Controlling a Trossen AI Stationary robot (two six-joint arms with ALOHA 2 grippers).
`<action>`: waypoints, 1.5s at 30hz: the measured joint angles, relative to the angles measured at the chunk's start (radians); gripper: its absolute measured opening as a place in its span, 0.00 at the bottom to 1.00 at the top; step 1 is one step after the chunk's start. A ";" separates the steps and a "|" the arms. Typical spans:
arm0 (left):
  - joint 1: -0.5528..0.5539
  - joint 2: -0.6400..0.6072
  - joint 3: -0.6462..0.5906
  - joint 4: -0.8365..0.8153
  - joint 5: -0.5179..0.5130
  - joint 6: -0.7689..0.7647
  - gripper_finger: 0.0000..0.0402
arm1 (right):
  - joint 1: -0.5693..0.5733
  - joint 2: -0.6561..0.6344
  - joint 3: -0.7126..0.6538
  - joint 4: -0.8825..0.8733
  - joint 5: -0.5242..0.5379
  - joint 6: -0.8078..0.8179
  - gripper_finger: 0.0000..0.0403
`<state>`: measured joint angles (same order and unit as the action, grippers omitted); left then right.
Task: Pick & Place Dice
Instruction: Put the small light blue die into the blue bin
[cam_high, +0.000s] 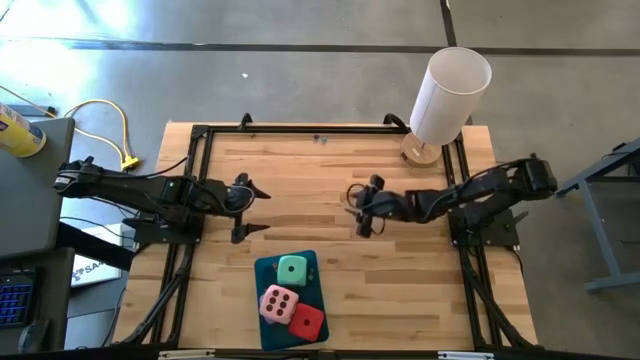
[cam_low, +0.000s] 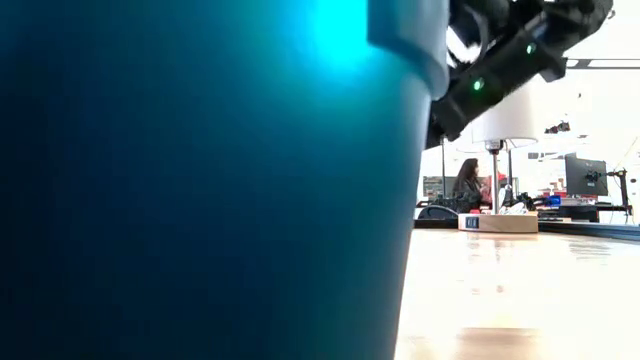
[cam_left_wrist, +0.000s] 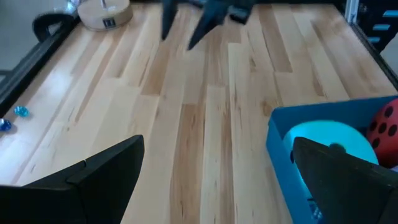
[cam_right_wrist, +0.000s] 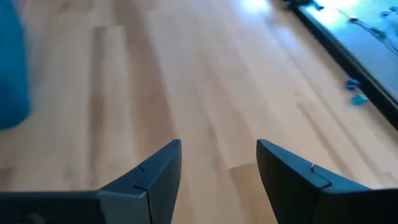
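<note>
High view: four dice are seen packed on the teal tray (cam_high: 262, 270) at the table's near edge — mint green die (cam_high: 292, 269), pink die (cam_high: 277, 303), red die (cam_high: 307, 320), lilac die. Pink and red are touching, green sits just beside them. The lilac die peeks out beside the pink one. The left gripper (cam_high: 252, 211) hangs wide open and empty over bare wood, near the tray's far end. The right gripper (cam_high: 360, 210) is parted about halfway, holding nothing, well apart from the tray. Risk: with the dice this crowded, a neighbour could be shoved or dragged off the tray by a finger landing between two cubes.

Low view: most of the frame is blocked by the tray wall (cam_low: 200, 180). Dice are not visible here, so grasp height cannot be checked from this angle. The lamp (cam_low: 494, 150) stands at the far edge; a wide right-arm swing could clip it.

Left wrist view: tray corner, green die (cam_left_wrist: 326, 140) and a sliver of red die (cam_left_wrist: 384, 127) are seen past the open fingers (cam_left_wrist: 99, 177). The tray rim lies between fingers and die; a low approach could catch it and shift the whole tray.

Right wrist view: only bare boards are seen between the half-spread fingers (cam_right_wrist: 152, 177). At that spread a large foam cube would likely be pushed, not straddled.
</note>
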<state>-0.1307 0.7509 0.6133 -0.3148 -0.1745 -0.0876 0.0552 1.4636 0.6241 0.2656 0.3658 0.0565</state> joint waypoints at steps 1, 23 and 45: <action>0.000 0.000 -0.004 0.016 0.000 0.002 1.00 | -0.020 0.003 -0.020 0.045 0.000 -0.001 0.49; 0.006 0.072 -0.013 0.134 -0.019 0.030 1.00 | -0.371 0.475 -0.040 0.801 -0.192 -0.083 0.49; 0.077 0.080 -0.013 0.154 0.003 0.073 1.00 | -0.411 0.475 0.242 0.331 -0.138 0.000 0.44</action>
<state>-0.0540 0.8307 0.6006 -0.1608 -0.1711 -0.0150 -0.3561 1.9390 0.8662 0.5963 0.2279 0.0563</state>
